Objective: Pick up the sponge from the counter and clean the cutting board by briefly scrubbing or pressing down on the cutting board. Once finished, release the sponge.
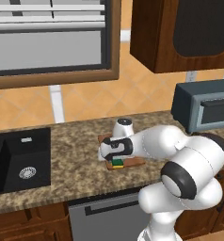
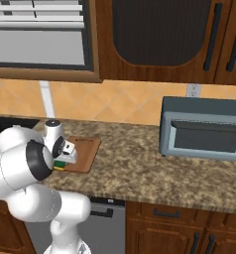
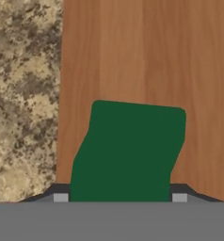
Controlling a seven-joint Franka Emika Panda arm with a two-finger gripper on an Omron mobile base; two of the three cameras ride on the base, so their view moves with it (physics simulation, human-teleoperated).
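Left base view: sponge (image 1: 117, 163) held low against cutting board (image 1: 132, 163) on counter (image 1: 71, 155), presumably for pressing.
Right base view: gripper (image 2: 60, 163) lowered over board's near edge.
Hand view: 2 fingertips (image 3: 60, 197) clamped on sponge sides.

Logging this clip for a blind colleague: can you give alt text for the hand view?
A dark green sponge sits between the claw fingertips, directly over the reddish-brown cutting board. Speckled granite counter runs along the left edge.
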